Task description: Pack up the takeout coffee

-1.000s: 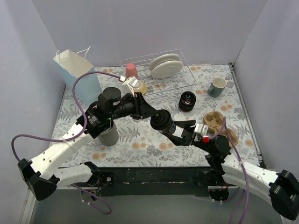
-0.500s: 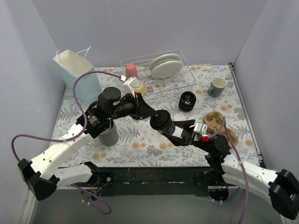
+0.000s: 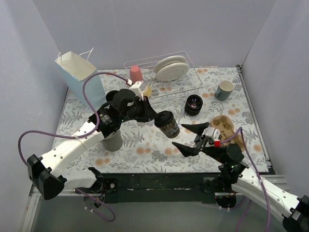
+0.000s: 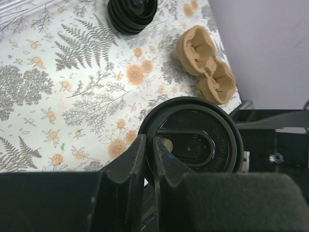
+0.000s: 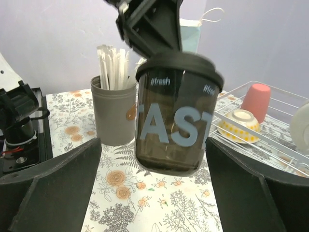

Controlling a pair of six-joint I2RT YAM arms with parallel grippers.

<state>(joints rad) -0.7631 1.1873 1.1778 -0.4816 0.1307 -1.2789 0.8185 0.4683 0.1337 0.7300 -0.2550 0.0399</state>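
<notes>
Nearest my bases, my right end effector (image 3: pixel 192 137) stands with its two fingers spread wide, one on each side of and just below the small black disposable cup (image 3: pixel 167 124), touching nothing. The cup, with pale lettering on its dark wall, hangs slightly tilted above the middle of the flowered worktop (image 3: pixel 145 145). My left end effector (image 4: pixel 149 145) comes in from above and is clamped on the edge of its round black plastic lid (image 4: pixel 193 140). To my left of the cup a grey metal utensil cup (image 3: pixel 113 140) full of white sticks stands on the worktop. To my right lies a brown moulded cardboard cup carrier (image 3: pixel 227 129). Beyond the cup sits a black ribbed round stack (image 3: pixel 194 105). Farther back are a blue-grey ceramic mug (image 3: pixel 224 90), a wire dish rack (image 3: pixel 193 79) holding pale plates (image 3: pixel 170 67), and a pale blue paper bag (image 3: pixel 79 77) at the far left.
</notes>
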